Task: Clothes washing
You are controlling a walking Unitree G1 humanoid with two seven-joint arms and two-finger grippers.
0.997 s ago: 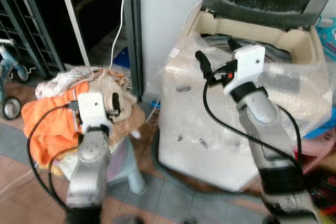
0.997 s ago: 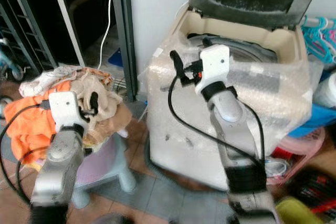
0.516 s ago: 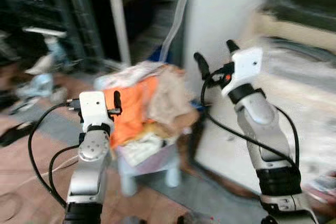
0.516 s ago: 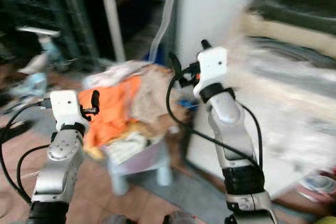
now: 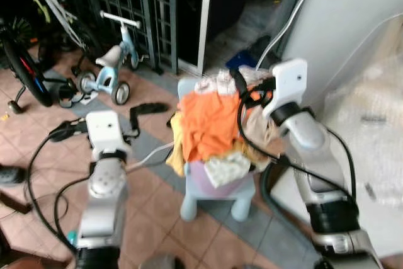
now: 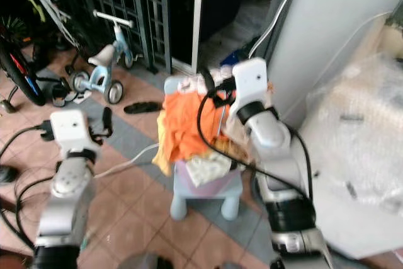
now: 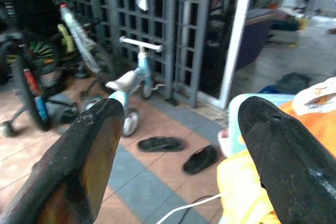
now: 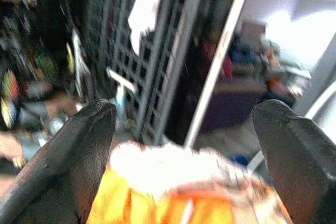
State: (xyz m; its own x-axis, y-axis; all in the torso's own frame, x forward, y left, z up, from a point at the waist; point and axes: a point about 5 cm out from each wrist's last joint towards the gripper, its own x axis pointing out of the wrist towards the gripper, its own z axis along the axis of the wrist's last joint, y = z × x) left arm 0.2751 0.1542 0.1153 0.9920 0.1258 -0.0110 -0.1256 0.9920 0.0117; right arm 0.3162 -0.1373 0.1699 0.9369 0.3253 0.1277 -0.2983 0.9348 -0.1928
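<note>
A heap of clothes (image 5: pixel 214 127), topped by an orange garment (image 5: pixel 208 118) with white and beige pieces around it, is piled on a small pale-blue stool (image 5: pixel 214 187) at the centre of the left eye frame, on the tiled floor (image 5: pixel 157 218). The bubble-wrapped washing machine (image 5: pixel 371 137) is seen at the right edge of the frame, just beside the stool. The right hand (image 5: pixel 249 89) is held at the upper right side of the heap, its black fingers spread wide and empty; in the right wrist view the orange and white cloth is framed between the two fingers (image 8: pixel 79 150). The left hand (image 5: pixel 129 124) is kept apart from the heap at the centre left, likewise released and holding nothing, with the stool edge and yellow cloth (image 7: pixel 247 192) visible past its fingers. A child's balance bike (image 5: pixel 110 70) and a pair of black slippers (image 5: pixel 148 108) are seen in the upper left, by the dark grille. The step in hand is judged to be the picking of a garment for loading. It would be done well if the right hand were lowered onto the top orange layer, so that a single thick fold is pinched rather than a thin edge, and lifted slowly so that neighbouring pieces are not dragged off the stool onto the floor.
</note>
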